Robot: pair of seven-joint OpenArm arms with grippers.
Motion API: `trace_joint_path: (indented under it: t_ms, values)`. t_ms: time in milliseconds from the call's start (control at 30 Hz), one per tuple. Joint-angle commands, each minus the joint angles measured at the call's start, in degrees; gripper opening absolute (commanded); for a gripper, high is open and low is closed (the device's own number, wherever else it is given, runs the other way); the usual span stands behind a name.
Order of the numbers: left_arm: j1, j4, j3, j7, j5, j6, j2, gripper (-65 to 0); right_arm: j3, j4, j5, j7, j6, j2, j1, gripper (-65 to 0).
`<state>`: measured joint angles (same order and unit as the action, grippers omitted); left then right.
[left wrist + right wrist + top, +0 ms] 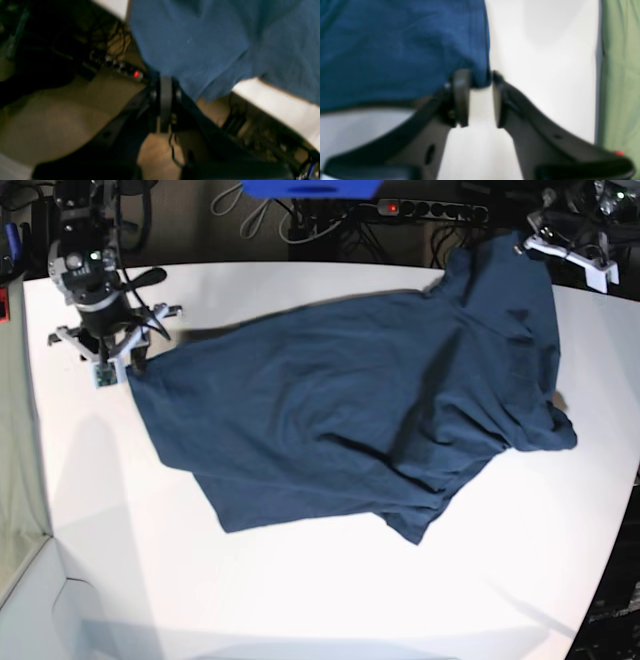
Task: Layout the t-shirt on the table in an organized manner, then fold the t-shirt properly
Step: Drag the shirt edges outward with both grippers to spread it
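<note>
Navy cloth of the t-shirt (pixel 350 420) lies spread and wrinkled across the white counter (pixel 300 600). Left hand (pixel 165 82) is clamped tight on a corner at the far edge; right hand (pixel 480 82) has its jaws parted, the shirt's corner lying loose between them

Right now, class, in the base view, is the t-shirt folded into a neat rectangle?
No: the t-shirt lies spread and wrinkled across the table, one corner pulled up past its far edge.
</note>
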<state>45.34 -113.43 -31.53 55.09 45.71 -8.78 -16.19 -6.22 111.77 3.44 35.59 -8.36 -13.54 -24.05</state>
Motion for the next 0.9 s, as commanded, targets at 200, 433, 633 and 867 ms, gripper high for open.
trace_joint_path:
  t_ms: [200, 433, 633, 867]
  values:
    - [-1.6, -0.8, -0.6, 4.4, 0.9, -0.8, -0.8, -64.6, -0.8, 1.1, 0.2, -1.7, -0.2, -0.7, -1.0, -37.6]
    - [-1.6, -0.8, -4.5, 4.9, 0.9, -0.8, -1.8, -64.6, -3.0, 1.3, 0.3, -1.8, -0.2, -0.6, -0.4, -37.6]
    - [-1.7, -0.8, -8.3, 5.0, 1.0, -0.8, -1.4, -60.9, -2.9, 1.3, 0.3, -1.6, -0.2, -0.6, 1.1, -37.5]
    - [-1.6, -0.8, -8.3, 5.0, 1.1, -0.8, -1.3, -28.5, -2.8, 1.2, 0.3, -1.4, -0.2, -0.5, 3.4, -37.3]
